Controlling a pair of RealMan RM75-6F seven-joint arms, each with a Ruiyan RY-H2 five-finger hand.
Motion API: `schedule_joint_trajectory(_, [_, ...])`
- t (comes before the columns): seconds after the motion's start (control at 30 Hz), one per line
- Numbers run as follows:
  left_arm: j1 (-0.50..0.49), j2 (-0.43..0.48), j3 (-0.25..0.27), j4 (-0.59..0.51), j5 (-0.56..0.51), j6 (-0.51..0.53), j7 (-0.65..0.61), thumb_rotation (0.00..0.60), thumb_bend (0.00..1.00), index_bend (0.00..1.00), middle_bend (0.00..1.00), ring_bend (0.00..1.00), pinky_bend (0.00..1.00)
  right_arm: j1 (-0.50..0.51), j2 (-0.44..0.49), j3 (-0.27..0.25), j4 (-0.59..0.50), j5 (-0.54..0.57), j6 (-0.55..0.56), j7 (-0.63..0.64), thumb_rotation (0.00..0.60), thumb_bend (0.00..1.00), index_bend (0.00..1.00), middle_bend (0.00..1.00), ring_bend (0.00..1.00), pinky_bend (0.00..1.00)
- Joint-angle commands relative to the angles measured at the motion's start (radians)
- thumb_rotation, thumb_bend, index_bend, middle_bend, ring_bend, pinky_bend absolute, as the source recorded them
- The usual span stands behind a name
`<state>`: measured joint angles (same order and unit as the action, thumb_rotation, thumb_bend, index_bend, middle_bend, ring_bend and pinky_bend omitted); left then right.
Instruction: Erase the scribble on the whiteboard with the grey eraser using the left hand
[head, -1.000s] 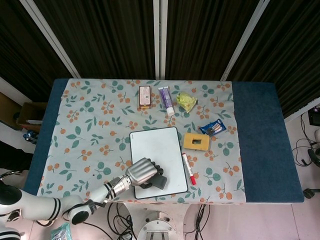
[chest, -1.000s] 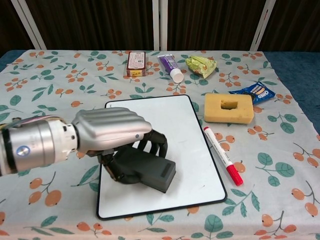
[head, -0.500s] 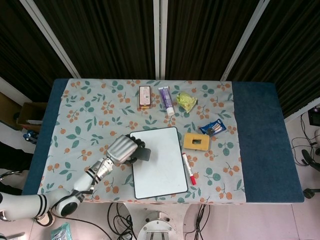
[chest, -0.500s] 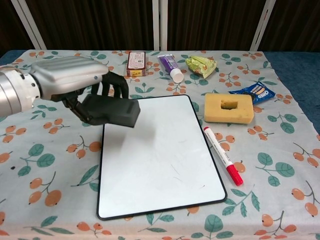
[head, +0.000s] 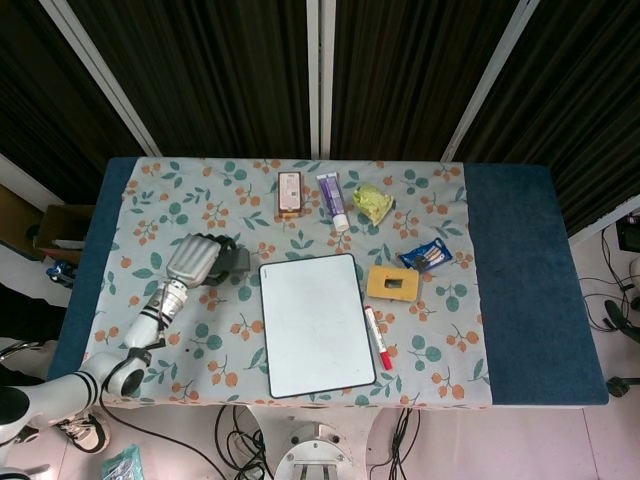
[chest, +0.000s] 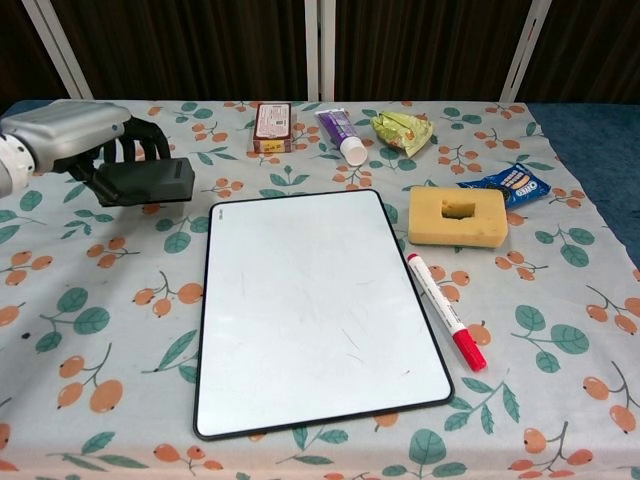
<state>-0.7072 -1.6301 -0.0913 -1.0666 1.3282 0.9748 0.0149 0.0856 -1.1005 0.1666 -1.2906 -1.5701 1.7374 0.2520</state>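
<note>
We see the left hand (chest: 75, 140) off to the left of the whiteboard (chest: 315, 305), fingers curled around the grey eraser (chest: 145, 182), holding it clear of the board's top-left corner; head view matches, left hand (head: 195, 260) and grey eraser (head: 236, 263) sit just left of the whiteboard (head: 315, 322). We can't tell whether the eraser touches the tablecloth (chest: 90, 330) or hangs just above it. Board surface looks white, only a few faint marks toward its lower right. Just right of the board lies a red-capped marker (chest: 446, 324), parallel to its right edge. Yellow sponge (chest: 458, 216) is beyond the marker, near the board's top-right corner, with a blue snack packet (chest: 508, 184) further right of it. Behind the board's far edge we see a small box (chest: 271, 126), a purple tube (chest: 340, 135) and a green wrapper (chest: 402, 130) in a row. Right hand appears in neither view.
</note>
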Motion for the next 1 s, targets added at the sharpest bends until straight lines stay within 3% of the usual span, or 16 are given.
schedule_joint_trajectory(0.03, [0.004,-0.008,0.008,0.02,0.021,-0.002,-0.032,0.6,0.51,0.62,0.6,0.52,0.64,0.0,0.0,0.001,-0.001,0.0,0.001,-0.002,0.6,0.12,0.0,0.0,0.65,0.75])
schedule_joint_trajectory(0.2, [0.008,-0.003,0.017,0.044,0.036,-0.014,-0.058,0.6,0.34,0.23,0.32,0.27,0.35,-0.001,0.001,0.003,-0.002,-0.002,0.008,0.001,0.6,0.12,0.0,0.0,0.64,0.75])
schedule_joint_trajectory(0.3, [0.017,0.002,0.016,0.041,0.027,-0.013,-0.04,0.6,0.24,0.09,0.17,0.16,0.25,-0.003,0.004,0.004,-0.004,-0.002,0.012,0.001,0.6,0.12,0.0,0.0,0.64,0.75])
schedule_joint_trajectory(0.4, [0.033,0.009,0.013,0.032,0.04,0.027,-0.037,0.6,0.2,0.05,0.1,0.11,0.22,-0.003,0.005,0.002,-0.004,-0.004,0.011,0.002,0.6,0.12,0.0,0.0,0.64,0.75])
schedule_joint_trajectory(0.53, [0.05,0.038,0.015,-0.011,0.052,0.06,-0.021,0.6,0.19,0.04,0.08,0.1,0.21,-0.002,0.004,-0.004,-0.004,-0.013,0.009,-0.003,0.6,0.12,0.0,0.0,0.64,0.75])
schedule_joint_trajectory(0.67, [0.103,0.125,0.016,-0.147,0.05,0.142,0.043,0.596,0.13,0.04,0.07,0.08,0.2,-0.018,-0.008,-0.009,0.009,-0.029,0.048,-0.037,0.6,0.12,0.0,0.0,0.64,0.75])
schedule_joint_trajectory(0.7, [0.123,0.153,0.018,-0.194,0.037,0.155,0.058,0.57,0.11,0.04,0.07,0.07,0.19,-0.024,-0.014,-0.011,0.018,-0.03,0.06,-0.047,0.6,0.12,0.0,0.0,0.61,0.72])
schedule_joint_trajectory(0.73, [0.144,0.183,0.02,-0.243,0.023,0.17,0.072,0.501,0.09,0.04,0.07,0.07,0.19,-0.031,-0.021,-0.014,0.028,-0.031,0.067,-0.055,0.6,0.12,0.0,0.0,0.53,0.64])
schedule_joint_trajectory(0.8, [0.198,0.249,0.036,-0.342,0.008,0.222,0.103,0.293,0.07,0.04,0.07,0.05,0.18,-0.052,-0.036,-0.021,0.056,-0.014,0.075,-0.097,0.6,0.11,0.0,0.0,0.16,0.23])
schedule_joint_trajectory(0.83, [0.223,0.274,0.05,-0.371,0.018,0.255,0.116,0.199,0.07,0.04,0.07,0.05,0.17,-0.062,-0.045,-0.022,0.069,-0.004,0.079,-0.122,0.6,0.11,0.0,0.0,0.06,0.11])
schedule_joint_trajectory(0.87, [0.257,0.304,0.073,-0.394,0.045,0.304,0.135,0.157,0.07,0.04,0.07,0.05,0.16,-0.079,-0.055,-0.028,0.068,0.018,0.071,-0.138,0.6,0.1,0.0,0.0,0.0,0.01])
schedule_joint_trajectory(1.0, [0.37,0.378,0.152,-0.444,0.113,0.436,0.16,0.04,0.05,0.04,0.03,0.03,0.13,-0.134,-0.032,-0.089,0.004,0.086,-0.031,-0.171,0.6,0.06,0.0,0.0,0.0,0.0])
